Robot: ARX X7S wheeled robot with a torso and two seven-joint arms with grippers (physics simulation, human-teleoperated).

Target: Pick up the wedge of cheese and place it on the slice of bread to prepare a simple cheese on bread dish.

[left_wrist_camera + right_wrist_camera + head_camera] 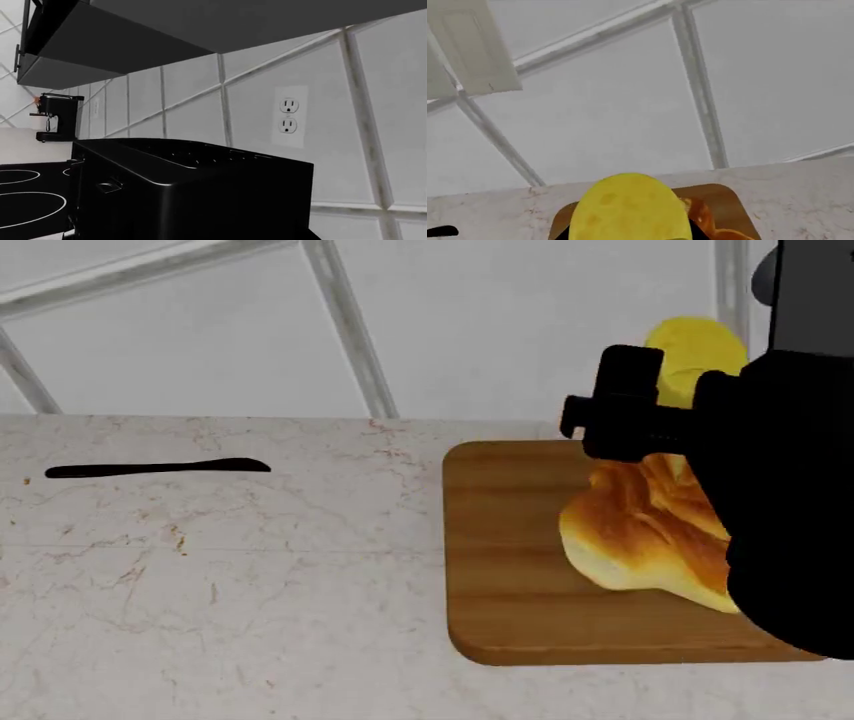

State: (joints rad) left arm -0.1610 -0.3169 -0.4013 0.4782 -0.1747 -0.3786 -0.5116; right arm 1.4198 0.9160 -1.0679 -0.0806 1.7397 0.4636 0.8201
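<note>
On the marble counter (200, 580) a wooden board (514, 570) carries the glossy golden-brown slice of bread (641, 530), above which the right gripper (667, 390) is clamped on the small pale-yellow, rounded wedge of cheese (630, 210).

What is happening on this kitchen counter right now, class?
The robot's right arm is carrying the wedge of cheese in its right gripper, raised above the slice of bread. The bread sits on a wooden cutting board on the marble counter. The cheese has not been set down yet. A dark knife lies apart on the counter. The left gripper is not seen; its wrist camera faces a black toaster and a wall outlet.
</note>
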